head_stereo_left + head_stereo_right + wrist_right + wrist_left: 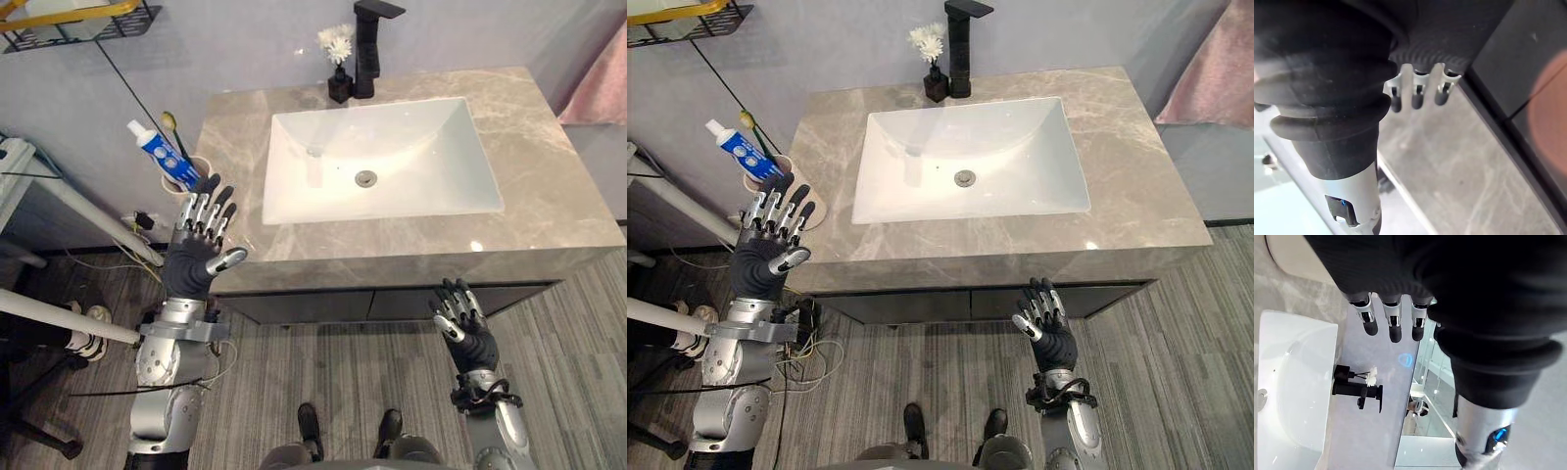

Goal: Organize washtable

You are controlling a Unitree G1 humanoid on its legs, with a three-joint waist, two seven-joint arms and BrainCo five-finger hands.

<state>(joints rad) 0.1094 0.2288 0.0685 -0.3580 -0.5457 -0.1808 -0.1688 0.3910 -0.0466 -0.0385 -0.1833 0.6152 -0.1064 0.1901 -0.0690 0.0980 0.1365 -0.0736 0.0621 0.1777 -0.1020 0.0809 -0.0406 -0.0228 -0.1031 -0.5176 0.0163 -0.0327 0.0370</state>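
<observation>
A: Left eye view first. Where's the work?
B: At the table's [549, 186] left corner stands one cup [182, 172] holding one toothpaste tube [150, 150] and one toothbrush [170, 125]. The left hand [201, 250] hovers just in front of it, fingers spread wide and empty. I'd judge the cup is next. Come in low, wrap the cup's wall and keep it upright so the tall tube doesn't tip out.
A: Right eye view?
B: Same scene. The right hand [1046, 328] hangs below the table's front edge, loose and holding nothing.
A: Left wrist view?
B: Straight fingers [1393, 328], and past them one sink [1283, 382], one black faucet [1359, 391] and one small vase of white flowers [1371, 378].
A: Right wrist view?
B: Relaxed fingertips [1418, 98], and past them the table's marble top.
</observation>
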